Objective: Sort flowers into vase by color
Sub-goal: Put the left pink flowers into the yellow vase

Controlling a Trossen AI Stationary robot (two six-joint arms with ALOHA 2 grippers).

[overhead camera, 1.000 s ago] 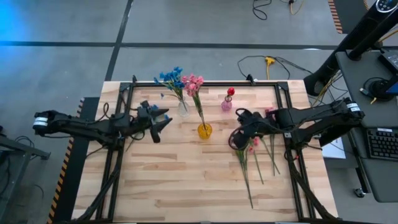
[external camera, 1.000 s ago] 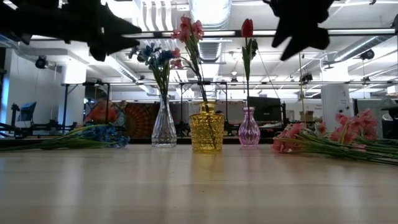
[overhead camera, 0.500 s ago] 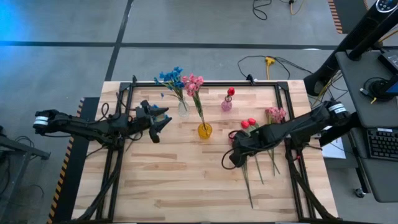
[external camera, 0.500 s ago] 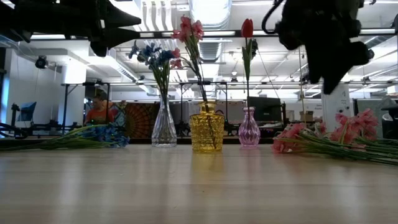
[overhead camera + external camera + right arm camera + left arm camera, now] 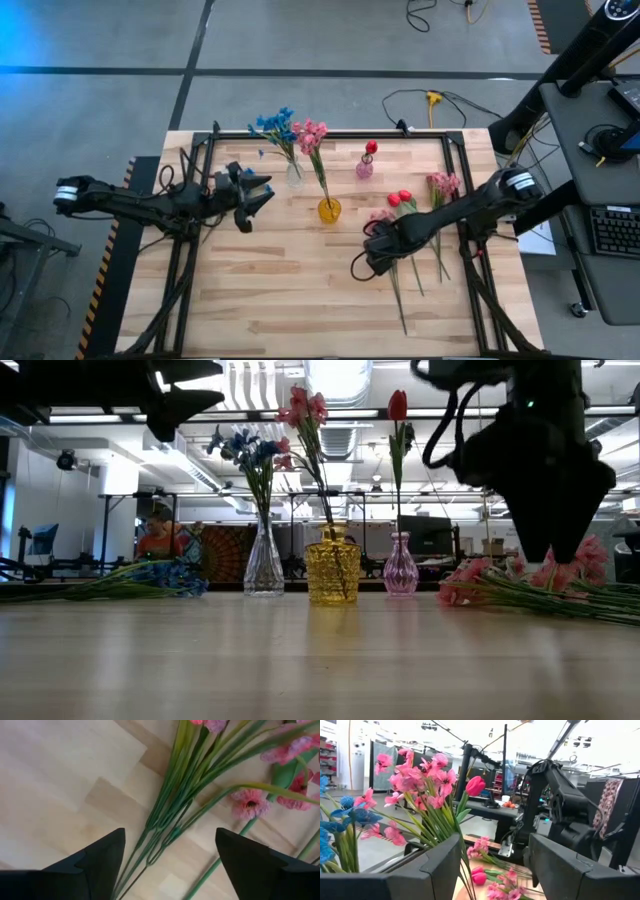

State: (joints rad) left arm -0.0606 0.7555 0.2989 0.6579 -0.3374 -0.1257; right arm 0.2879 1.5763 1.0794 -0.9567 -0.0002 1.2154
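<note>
Table (image 5: 280,300): light wooden slats, with a dark frame along its edges. Three vases stand toward the far edge. The clear vase (image 5: 294,176) holds blue flowers (image 5: 273,125). The yellow vase (image 5: 329,210) holds pink flowers (image 5: 310,132). The small pink vase (image 5: 364,166) holds one red bud (image 5: 371,148). In the low view the three stand in a row, clear (image 5: 264,565), yellow (image 5: 332,570), pink (image 5: 400,572), well apart from each other.

A second bunch of blue flowers (image 5: 150,577) lies flat at the left of the low view; the left arm covers it in the high view. Beyond the table, a person in an orange top (image 5: 160,540) sits in the room. No readable writing or labels.

Loose flowers (image 5: 415,240) lie on the right half of the table: pink sprays, two red buds (image 5: 399,198), and long green stems (image 5: 170,815) fanning toward the near edge.

Right gripper (image 5: 372,258): hangs low over the stem end of the loose bunch, at its left side. Fingers spread wide; the right wrist view shows stems on the wood between the two fingers (image 5: 95,860), nothing grasped, not touching.

Left gripper (image 5: 255,198): raised above the table, left of the clear vase, also spread, empty. Its wrist view looks past both fingers (image 5: 430,870) at the vased pink and blue flowers and across to the right arm.
</note>
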